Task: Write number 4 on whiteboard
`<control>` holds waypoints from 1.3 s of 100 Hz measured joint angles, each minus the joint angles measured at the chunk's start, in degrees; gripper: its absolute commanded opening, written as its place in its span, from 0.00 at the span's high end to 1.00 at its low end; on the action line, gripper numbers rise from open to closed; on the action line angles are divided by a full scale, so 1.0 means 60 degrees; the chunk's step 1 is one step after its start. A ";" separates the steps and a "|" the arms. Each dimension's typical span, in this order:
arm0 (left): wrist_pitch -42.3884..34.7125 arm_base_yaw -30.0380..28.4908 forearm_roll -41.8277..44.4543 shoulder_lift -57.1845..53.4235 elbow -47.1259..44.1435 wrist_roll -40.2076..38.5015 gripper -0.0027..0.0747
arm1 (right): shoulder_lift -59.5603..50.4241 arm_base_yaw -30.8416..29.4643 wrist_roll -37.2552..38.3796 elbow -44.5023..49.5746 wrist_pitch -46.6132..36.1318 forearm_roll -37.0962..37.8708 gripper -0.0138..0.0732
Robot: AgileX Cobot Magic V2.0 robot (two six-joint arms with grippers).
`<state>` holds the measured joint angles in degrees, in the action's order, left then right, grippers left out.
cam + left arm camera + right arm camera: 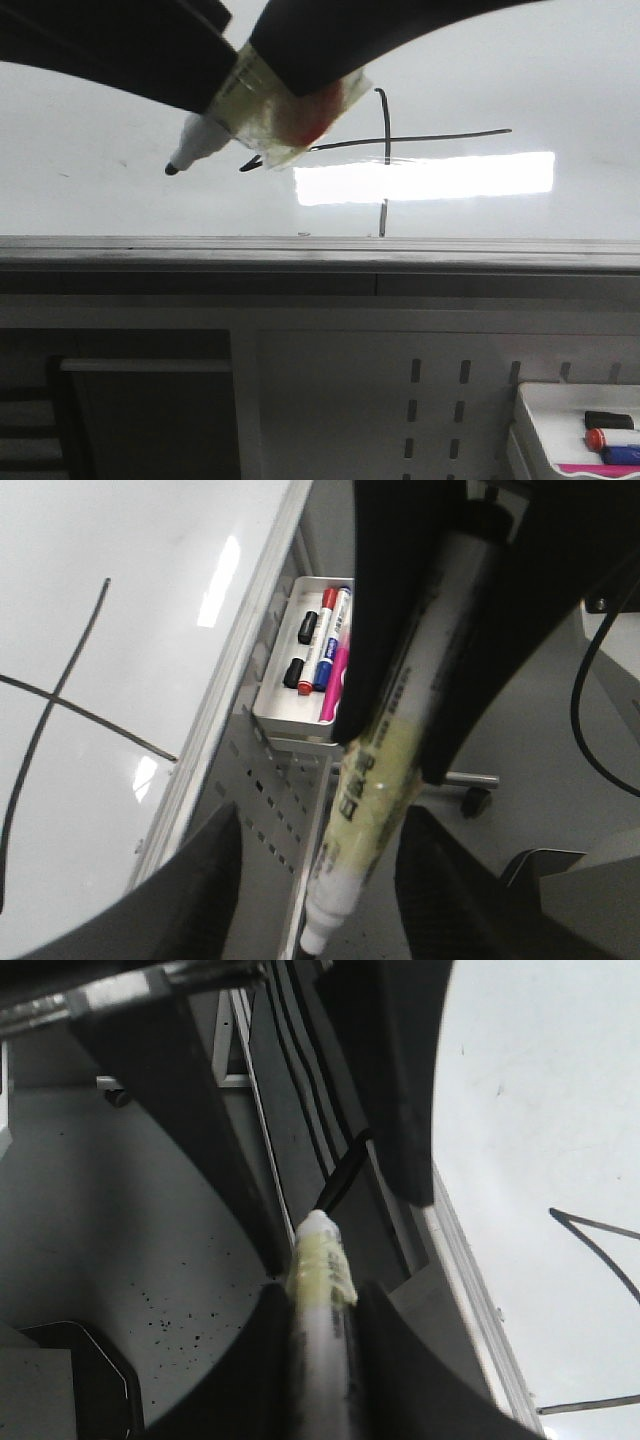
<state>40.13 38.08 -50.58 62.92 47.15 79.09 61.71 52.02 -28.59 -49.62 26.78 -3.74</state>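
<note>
Right now both arms meet high in the front view, one dark arm reaching in from the upper left and the other from the upper right, their ends crowded together over the whiteboard (100, 200). Between them sits a white marker (205, 140) wrapped in yellowish tape, slanting down to the left with its dark tip just left of the drawing; whether the tip touches the board I cannot tell. The right gripper (320, 1290) is clamped on the marker's barrel, fingers pressed to both sides. The left gripper (320, 825) has its fingers spread, standing on either side of the marker's front end, with a clear gap on one side. The number 4 (387, 141) is on the board to the right of the grippers: a long horizontal bar crossed by a vertical stroke, its diagonal mostly hidden behind the tape. Below the board's grey frame, at the right, a small white tray (530, 400) holds spare markers
</note>
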 measured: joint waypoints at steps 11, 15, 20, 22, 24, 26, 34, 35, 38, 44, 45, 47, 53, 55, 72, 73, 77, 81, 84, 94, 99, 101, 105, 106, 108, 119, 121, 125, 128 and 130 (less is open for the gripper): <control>0.0158 0.0036 0.0018 0.0478 0.0090 0.0000 0.54 | 0.0015 0.0000 0.0000 0.0000 0.0000 0.0000 0.90; 0.0223 0.0036 0.0036 0.0637 0.0090 0.0000 0.54 | 0.0015 0.0000 0.0000 0.0000 0.0000 0.0000 0.90; 0.0271 0.0036 0.0046 0.0801 0.0090 0.0000 0.55 | 0.0015 0.0000 0.0000 0.0000 0.0000 0.0000 0.90; 0.0296 0.0036 0.0046 0.0867 0.0090 0.0000 0.55 | 0.0015 0.0000 0.0000 0.0000 0.0000 0.0000 0.90; 0.0317 0.0036 0.0057 0.0926 0.0090 0.0000 0.56 | 0.0015 0.0000 0.0000 0.0000 0.0000 0.0000 0.90; 0.0337 0.0036 0.0057 0.0981 0.0093 0.0000 0.57 | 0.0015 0.0000 0.0000 0.0000 0.0000 0.0000 0.90; 0.0334 0.0036 0.0057 0.1152 0.0109 0.0000 0.60 | 0.0037 0.0000 -0.0020 0.0000 0.0000 0.0000 0.90; 0.0334 0.0036 0.0057 0.1178 0.0109 0.0000 0.60 | 0.0037 0.0000 -0.0020 0.0000 0.0000 0.0000 0.90; 0.0334 0.0036 0.0057 0.1226 0.0127 0.0000 0.61 | 0.0056 0.0000 -0.0020 0.0000 0.0000 0.0000 0.90; 0.0334 0.0036 0.0057 0.1287 0.0147 0.0000 0.61 | 0.0122 0.0000 -0.0020 0.0000 0.0000 0.0000 0.90; 0.0334 0.0036 0.0057 0.1307 0.0147 0.0000 0.61 | 0.0124 0.0000 -0.0020 0.0000 0.0000 0.0000 0.90; 0.0334 0.0036 0.0057 0.1326 0.0168 0.0000 0.61 | 0.0151 0.0000 -0.0020 0.0000 0.0000 0.0000 0.90; 0.0334 0.0036 0.0057 0.1345 0.0183 0.0000 0.61 | 0.0236 0.0000 -0.0020 0.0000 -0.0019 0.0000 0.90; 0.0334 0.0036 0.0057 0.1345 0.0183 0.0000 0.61 | 0.0256 0.0000 -0.0037 0.0000 -0.0019 0.0000 0.90; 0.0404 0.0036 0.0080 0.1362 0.0183 0.0000 0.77 | 0.0378 0.0025 -0.0037 0.0000 -0.0082 0.0019 0.90; 0.0399 0.0036 0.0080 0.1362 0.0183 0.0000 0.79 | 0.0378 0.0023 -0.0054 0.0000 -0.0101 0.0020 0.90; 0.0442 0.0052 0.0096 0.1362 0.0183 0.0000 0.86 | 0.0378 0.0045 -0.0054 0.0000 -0.0119 0.0044 0.90; 0.0464 0.0050 0.0119 0.1362 0.0183 0.0000 0.92 | 0.0378 0.0088 -0.0070 0.0000 -0.0119 0.0068 0.90; 0.0486 0.0050 0.0210 0.1362 0.0183 0.0058 0.97 | 0.0378 0.0131 -0.0070 0.0000 -0.0084 0.0087 0.90; 0.0596 0.0095 0.0388 0.1362 0.0183 0.0303 0.99 | 0.0385 0.0200 -0.0070 0.0000 -0.0024 0.0087 0.90; 0.0626 0.0095 0.0428 0.1362 0.0183 0.0376 0.99 | 0.0385 0.0216 -0.0070 0.0000 -0.0020 0.0069 0.90; 0.0642 0.0095 0.0446 0.1362 0.0183 0.0390 0.99 | 0.0385 0.0216 -0.0070 0.0000 -0.0020 0.0069 0.90; 0.0642 0.0095 0.0454 0.1362 0.0183 0.0396 0.99 | 0.0385 0.0216 -0.0070 0.0000 -0.0020 0.0069 0.90; 0.0642 0.0095 0.0454 0.1362 0.0183 0.0413 0.99 | 0.0385 0.0216 -0.0070 0.0000 -0.0020 0.0069 0.90; 0.0642 0.0095 0.0485 0.1362 0.0183 0.0403 0.99 | 0.0385 0.0216 -0.0070 0.0000 -0.0020 0.0069 0.89; 0.0642 0.0095 0.0513 0.1362 0.0205 0.0403 0.99 | 0.0385 0.0216 -0.0070 0.0000 -0.0020 0.0069 0.71; 0.0642 0.0095 0.0513 0.1362 0.0205 0.0403 0.99 | 0.0385 0.0216 -0.0070 0.0000 -0.0020 0.0069 0.67; 0.0642 0.0112 0.0513 0.1362 0.0205 0.0403 0.99 | 0.0385 0.0216 -0.0070 0.0000 -0.0062 0.0069 0.56; 0.0662 0.0108 0.0513 0.1362 0.0205 0.0375 0.99 | 0.0385 0.0216 -0.0070 0.0000 -0.0117 0.0100 0.48; 0.0662 0.0108 0.0490 0.1362 0.0205 0.0356 0.99 | 0.0385 0.0216 -0.0070 0.0000 -0.0203 0.0119 0.42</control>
<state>44.10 38.73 -47.64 71.09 48.38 81.23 64.02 53.32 -29.01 -49.62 25.57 -3.03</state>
